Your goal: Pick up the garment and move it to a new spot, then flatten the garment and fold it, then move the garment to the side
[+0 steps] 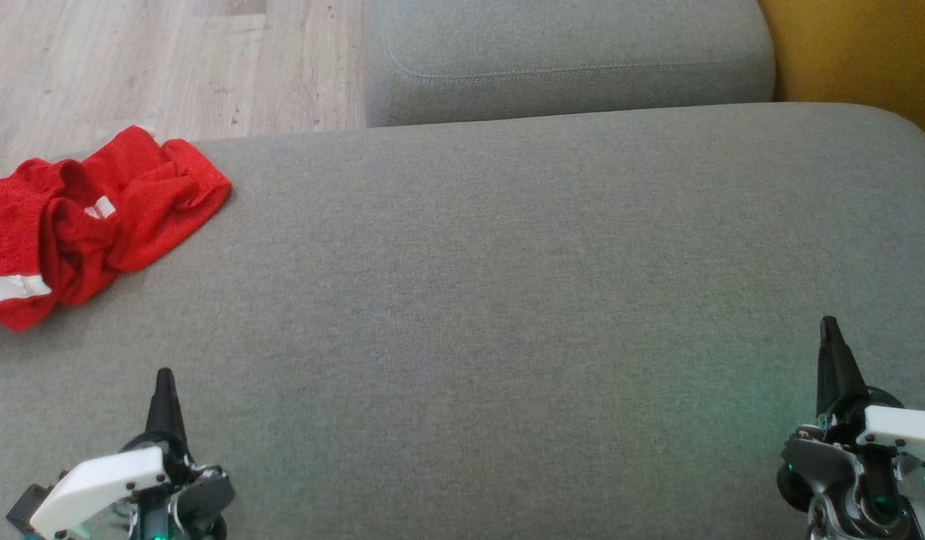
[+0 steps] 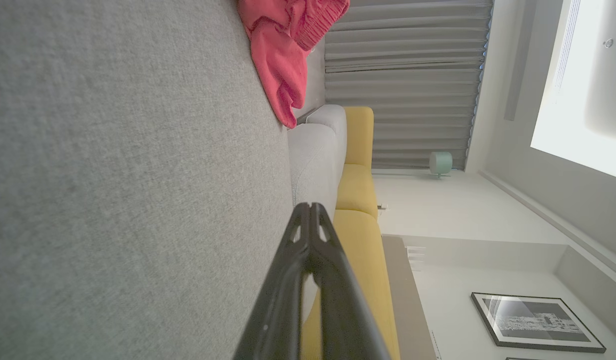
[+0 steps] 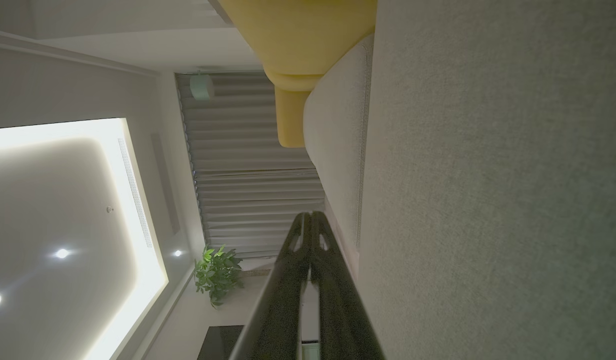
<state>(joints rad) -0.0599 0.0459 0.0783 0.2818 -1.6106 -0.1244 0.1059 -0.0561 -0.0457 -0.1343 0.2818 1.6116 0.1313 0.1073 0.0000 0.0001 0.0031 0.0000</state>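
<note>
A crumpled red garment (image 1: 94, 217) with white trim is lying bunched at the far left edge of a wide grey seat cushion (image 1: 507, 300), part of it running off the head view's left side. The left gripper (image 1: 164, 379) is poised over the near left of the cushion, its two dark fingers pressed together to one point and holding nothing. The right gripper (image 1: 830, 330) is poised at the near right, well apart from the cloth, fingers likewise pinched together and empty (each wrist view is showing its own pair of tips meeting with no gap). Beyond, a second grey cushion (image 1: 567, 60) is sitting between pale wood floor (image 1: 132, 60) and a yellow seat (image 1: 860, 52).

Judging by this, the first step is beginning: the garment is not yet picked up. The next move is likely calling for the left gripper to spread its fingers, travel forward and leftward to the heap, and pinch a raised fold so the cloth lifts clear rather than dragging. The middle of the cushion is looking like a fair place for the new spot.
</note>
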